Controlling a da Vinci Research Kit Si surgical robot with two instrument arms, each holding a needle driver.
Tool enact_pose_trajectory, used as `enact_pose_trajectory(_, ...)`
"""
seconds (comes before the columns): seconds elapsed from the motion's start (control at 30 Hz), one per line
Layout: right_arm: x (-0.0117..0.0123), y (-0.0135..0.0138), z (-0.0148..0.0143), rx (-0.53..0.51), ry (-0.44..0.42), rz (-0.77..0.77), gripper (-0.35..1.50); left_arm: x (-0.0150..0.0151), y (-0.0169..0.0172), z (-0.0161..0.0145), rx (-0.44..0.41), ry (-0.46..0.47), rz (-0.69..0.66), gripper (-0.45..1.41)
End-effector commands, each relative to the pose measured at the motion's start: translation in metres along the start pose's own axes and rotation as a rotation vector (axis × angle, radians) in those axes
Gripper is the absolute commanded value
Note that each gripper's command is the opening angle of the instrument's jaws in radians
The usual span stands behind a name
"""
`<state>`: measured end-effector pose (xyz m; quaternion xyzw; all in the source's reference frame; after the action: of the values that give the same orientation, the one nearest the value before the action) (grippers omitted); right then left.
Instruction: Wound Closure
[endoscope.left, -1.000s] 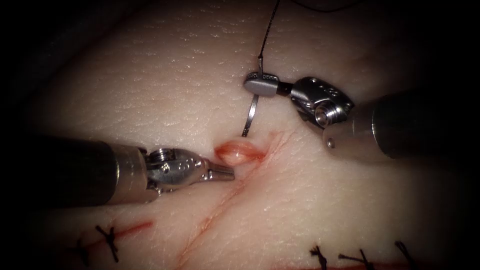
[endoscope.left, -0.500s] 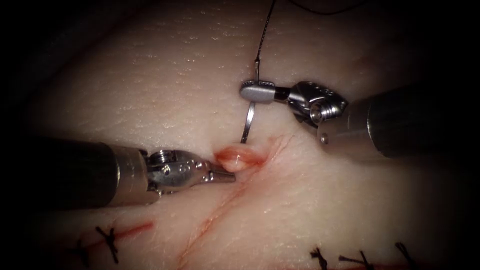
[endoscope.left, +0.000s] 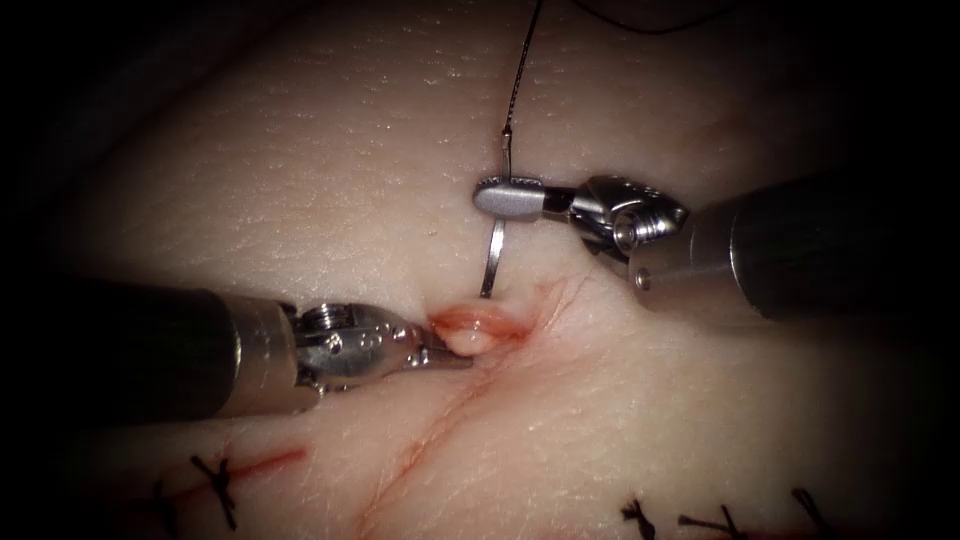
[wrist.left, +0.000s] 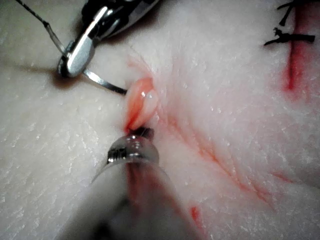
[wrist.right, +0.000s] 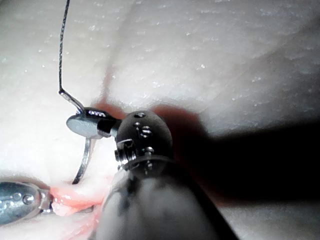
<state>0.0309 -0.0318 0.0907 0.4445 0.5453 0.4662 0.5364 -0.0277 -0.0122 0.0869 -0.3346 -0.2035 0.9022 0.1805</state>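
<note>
Since the picture of a second ago, the right tool (endoscope.left: 510, 196) has shifted slightly left and down in the endoscope view, and the needle (endoscope.left: 490, 258) has travelled with it, its point buried in the raised lip of the cut (endoscope.left: 478, 328). Its jaws are clamped across the needle near the swaged end, where the thread (endoscope.left: 518, 72) joins and runs up toward the far edge of the tissue (endoscope.left: 300, 170). The needle has entered the tissue at the upper margin of the cut, its tip hidden inside.

Over the same interval the left tool (endoscope.left: 445, 352) has stayed almost in place. It presses beside the pink everted lower lip of the cut, jaws closed without holding tissue, and the lip looks more bunched than before.

From the left wrist view, the lifted fold (wrist.left: 141, 104) stands up as a rounded flap with the needle's (wrist.left: 102, 83) tip hidden inside it. From the right wrist view, the needle's (wrist.right: 84, 161) curve descends from the right tool (wrist.right: 86, 125) toward the pink fold. Finished stitches (endoscope.left: 215, 482) sit near the tissue's near edge in the endoscope view.
</note>
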Motion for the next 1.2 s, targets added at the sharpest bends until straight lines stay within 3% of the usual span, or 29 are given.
enact_pose_trajectory(0.03, -0.0011, 0.0001, 0.0009, 0.013, -0.01, 0.006, -0.35, -0.0001, 0.0001, 0.0009, -0.001, 0.0, 0.0, -0.32)
enact_pose_trajectory(0.63, -0.0032, -0.0013, 0.0014, 0.046, -0.042, 0.069, -0.35, 0.0002, -0.0001, 0.0008, 0.0, 0.001, -0.003, -0.32)
enact_pose_trajectory(0.8, -0.0025, -0.0012, 0.0014, 0.028, -0.02, 0.032, -0.35, 0.0003, -0.0002, 0.0007, 0.001, 0.001, -0.004, -0.32)
enact_pose_trajectory(0.93, -0.0011, -0.0003, 0.0012, -0.009, 0.024, -0.143, 0.74, 0.0003, -0.0001, 0.0007, 0.002, 0.001, -0.004, -0.32)
enact_pose_trajectory(0.97, -0.0008, -0.0001, 0.0011, -0.015, 0.029, -0.173, 0.94, 0.0003, 0.0, 0.0007, 0.002, 0.001, -0.004, -0.32)
enact_pose_trajectory(1.07, 0.0004, 0.0006, 0.001, -0.041, 0.049, -0.267, 1.25, 0.0003, 0.0001, 0.0007, 0.002, 0.001, -0.005, -0.32)
enact_pose_trajectory(1.2, 0.0018, 0.0014, 0.0008, -0.084, 0.076, -0.383, 1.31, 0.0003, 0.0003, 0.0007, 0.002, 0.001, -0.005, -0.32)
